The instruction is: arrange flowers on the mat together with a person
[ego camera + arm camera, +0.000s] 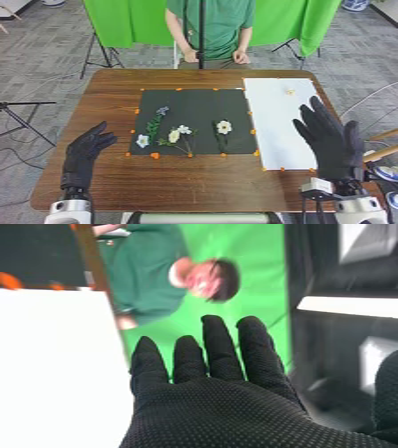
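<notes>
at the far r. corner of the brown wooden table (pixel 178 187) begins a smooth white sheet (pixel 290 120), long & rectangular, running down along the r. edge; a small pale bloom (pixel 290 92) lies nr its far end. up against the sheet's l. side, btwn the table's l. & r. edges, is a flat dark mat (pixel 195 112), rectangular, matte. little orange bits (pixel 155 156) dot the borders of both.

most of the task's flowers lie on the dark mat. nr its near l. corner: a white flower (pixel 142 141), petals spread. just r. of that, a spiky blue-purple sprig (pixel 162 111), leafy green stem slanting twd the mat's near edge. then a white-flowered stem (pixel 184 129) w/ yellowish centres, green leaves low down, thin stalk bending to the near edge. closer to the mat's r. edge, a single white bloom (pixel 224 127), round, on a dark straight stem.

the l. hand (pixel 83 150) is over the table's l. edge, fingers loose & extended, thumb apart, nothing in it. the r. hand (pixel 333 145) is over the r. edge, spread wide, fingers straight & pointing far-side, also empty. in the r. wrist view its black fabric glove has a fine dotted knit, fingertips tapered.

green cloth (pixel 124 25) hangs past the far edge, soft folds.
</notes>
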Robot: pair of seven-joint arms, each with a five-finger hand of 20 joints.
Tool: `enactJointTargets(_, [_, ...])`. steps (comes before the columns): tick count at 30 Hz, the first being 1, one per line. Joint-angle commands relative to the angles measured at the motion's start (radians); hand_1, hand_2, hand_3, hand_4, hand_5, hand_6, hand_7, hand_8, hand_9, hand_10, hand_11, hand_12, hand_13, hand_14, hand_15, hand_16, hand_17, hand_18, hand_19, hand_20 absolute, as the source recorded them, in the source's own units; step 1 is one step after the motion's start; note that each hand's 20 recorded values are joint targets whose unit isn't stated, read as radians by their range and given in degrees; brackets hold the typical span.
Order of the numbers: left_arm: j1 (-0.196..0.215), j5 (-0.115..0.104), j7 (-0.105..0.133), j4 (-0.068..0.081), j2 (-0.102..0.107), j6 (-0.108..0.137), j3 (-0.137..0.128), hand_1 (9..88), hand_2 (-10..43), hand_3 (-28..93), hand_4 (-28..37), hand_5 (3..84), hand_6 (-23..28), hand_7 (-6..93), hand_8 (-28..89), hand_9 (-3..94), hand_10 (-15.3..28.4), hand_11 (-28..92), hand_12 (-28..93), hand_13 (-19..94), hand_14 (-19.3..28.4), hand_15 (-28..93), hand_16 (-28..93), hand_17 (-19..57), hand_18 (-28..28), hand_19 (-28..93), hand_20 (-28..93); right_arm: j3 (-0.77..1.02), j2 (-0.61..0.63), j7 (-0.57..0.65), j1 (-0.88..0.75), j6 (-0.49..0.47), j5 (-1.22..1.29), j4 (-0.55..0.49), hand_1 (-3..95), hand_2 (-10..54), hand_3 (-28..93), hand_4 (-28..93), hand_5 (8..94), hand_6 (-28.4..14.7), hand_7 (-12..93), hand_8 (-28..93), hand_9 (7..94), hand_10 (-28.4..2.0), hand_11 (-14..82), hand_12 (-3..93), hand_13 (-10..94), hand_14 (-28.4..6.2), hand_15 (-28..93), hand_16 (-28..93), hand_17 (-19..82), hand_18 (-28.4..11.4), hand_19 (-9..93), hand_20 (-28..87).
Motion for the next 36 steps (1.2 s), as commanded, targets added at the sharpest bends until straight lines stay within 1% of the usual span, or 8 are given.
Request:
enactJointTargets(1, [0.014, 0.020, -0.015, -0.002, -0.004, -0.023, 0.011, 22.6, -2.6, 71, -24.0, 48.5, 3.6, 9.8, -6, 52.0, 14.7, 17, 13, 46, 17.6, 21, -3, 15.7, 13.1, 14, 21, -0.072, -0.023, -0.034, -0.045, 0.174, 0.022, 0.007, -2.6, 7.6, 66, -28, 26.4, 1.9, 7, -10, 29.3, -9.2, 1.2, 5.8, 16, -8.0, 7, -9, 8, -12.7, 1, 18])
enactJointTargets(5, [0.013, 0.018, -0.008, -0.003, -0.002, -0.019, 0.010, 22.6, -2.6, 71, -24.0, 48.3, 3.5, 9.8, -6, 52.0, 14.7, 17, 13, 46, 17.6, 21, -3, 15.4, 13.3, 14, 21, -0.082, -0.021, -0.039, -0.027, 0.197, 0.040, 0.009, -2.6, 5.1, 69, -26, 27.8, 1.9, 7, -10, 30.7, -9.5, 1.8, 6.4, 18, -8.9, 8, -7, 9, -13.8, 2, 19])
enactJointTargets(9, [0.013, 0.016, -0.001, -0.005, 0.000, -0.017, 0.007, 22.5, -2.6, 71, -23.9, 48.3, 3.4, 9.7, -6, 52.0, 14.7, 17, 13, 46, 17.6, 21, -3, 15.4, 13.3, 14, 21, -0.069, -0.022, -0.045, -0.037, 0.174, 0.041, 0.012, -2.6, 5.1, 70, -26, 29.0, 1.8, 8, -10, 31.8, -9.8, 2.1, 6.8, 19, -9.4, 9, -5, 10, -14.6, 3, 20])
enactJointTargets(16, [0.010, 0.014, 0.007, -0.005, 0.003, -0.012, 0.008, 22.5, -2.5, 71, -24.1, 48.2, 3.3, 9.9, -6, 52.0, 14.7, 17, 13, 46, 17.5, 21, -3, 15.4, 13.3, 14, 21, -0.068, -0.021, -0.048, -0.031, 0.163, 0.041, 0.019, -2.6, 4.4, 71, -25, 29.9, 1.6, 8, -10, 32.4, -10.5, 2.2, 7.3, 20, -9.7, 9, -3, 10, -14.9, 4, 20])
enactJointTargets(22, [0.005, 0.009, 0.024, -0.006, 0.003, -0.002, 0.014, 22.7, -2.6, 71, -24.1, 48.2, 3.3, 10.2, -6, 51.9, 14.7, 17, 13, 46, 17.5, 21, -3, 15.6, 13.3, 14, 21, -0.059, -0.022, -0.049, -0.026, 0.158, 0.039, 0.028, -2.4, 2.8, 73, -24, 31.3, 1.0, 8, -10, 32.9, -10.9, 2.3, 7.7, 21, -10.0, 9, -2, 11, -14.2, 3, 20])
enactJointTargets(30, [0.005, 0.012, 0.029, -0.012, 0.003, -0.008, 0.011, 22.8, -2.6, 72, -24.0, 48.3, 3.2, 11.0, -6, 51.8, 14.5, 18, 14, 45, 17.6, 21, -2, 14.4, 14.1, 14, 22, -0.087, -0.012, -0.030, 0.029, 0.181, 0.022, 0.043, -0.7, 1.3, 75, -22, 35.7, 0.4, 9, -9, 35.6, -12.0, 3.2, 8.4, 23, -10.6, 10, 0, 13, -13.7, 2, 21])
enactJointTargets(34, [0.004, 0.011, 0.030, -0.009, 0.000, -0.008, 0.012, 22.8, -2.5, 72, -23.9, 48.2, 3.1, 11.2, -6, 51.7, 14.5, 18, 14, 45, 17.8, 21, -2, 14.3, 14.1, 14, 21, -0.087, -0.013, -0.040, 0.026, 0.178, 0.020, 0.046, -0.4, 1.3, 75, -21, 37.3, 0.4, 9, -9, 36.6, -12.2, 3.3, 8.8, 25, -10.9, 10, 2, 13, -14.1, 2, 22])
enactJointTargets(36, [0.003, 0.012, 0.027, -0.009, -0.001, -0.014, 0.013, 22.8, -2.5, 72, -23.9, 48.1, 3.0, 11.2, -6, 51.6, 14.5, 18, 14, 45, 17.8, 21, -2, 14.2, 14.1, 14, 21, -0.079, -0.018, -0.048, 0.015, 0.175, 0.018, 0.043, -0.2, 1.3, 75, -21, 37.3, 0.4, 9, -9, 36.7, -12.1, 3.3, 8.9, 25, -10.9, 10, 2, 13, -14.1, 2, 22])
